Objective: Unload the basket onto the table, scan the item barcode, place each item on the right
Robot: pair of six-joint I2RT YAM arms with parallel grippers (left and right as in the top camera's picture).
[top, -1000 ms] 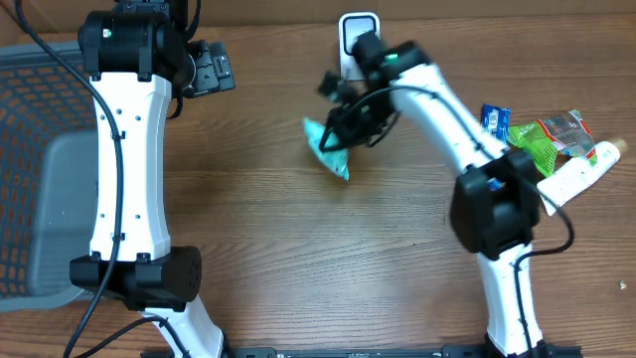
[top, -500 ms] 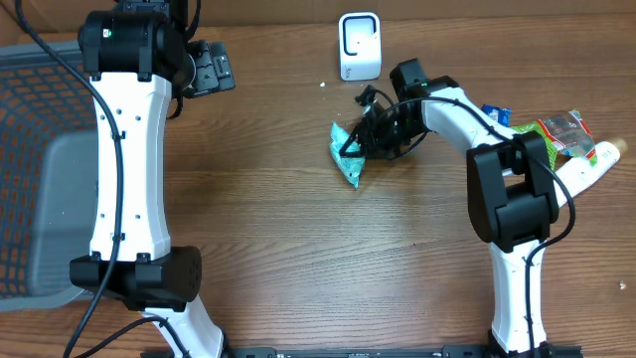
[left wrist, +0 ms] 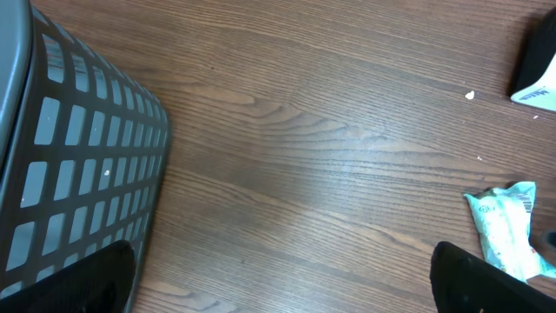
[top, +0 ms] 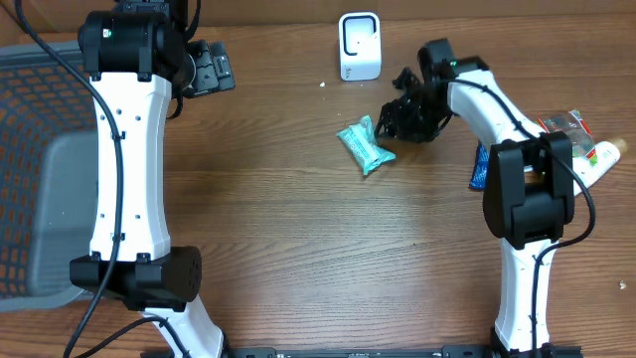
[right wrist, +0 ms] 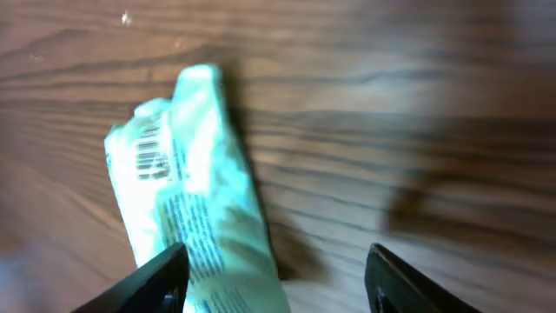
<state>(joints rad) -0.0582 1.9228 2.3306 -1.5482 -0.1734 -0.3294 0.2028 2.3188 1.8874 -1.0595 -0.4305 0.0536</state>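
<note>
A grey plastic lattice basket [left wrist: 78,174] stood off the outer side of the left gripper [top: 209,68]. That gripper hung with its jaws spread wide and empty over the brown wooden table [top: 298,249], parked at the far edge, probably to keep the middle clear for the other arm. Farther along, a small white box-shaped barcode scanner [top: 359,46] stood upright, beyond the right gripper [top: 407,114] and to its inner side, with its window facing the working area so that an item could be shown to it. The item itself, a crinkled teal plastic packet [top: 366,147], lay flat and free on the wood just on the near, inner side of that gripper. In the wrist view its near end lay partly between the two fingertips. The jaws stood apart with only that end between them, gripping nothing. The printed barcode [right wrist: 152,148] faced upward, not toward the scanner, so the scan itself looked not yet settled. Off the right gripper's outer side lay a waiting heap: a blue wrapper [top: 479,167], a green foil packet [top: 542,139] and a white tube [top: 591,164].
</note>
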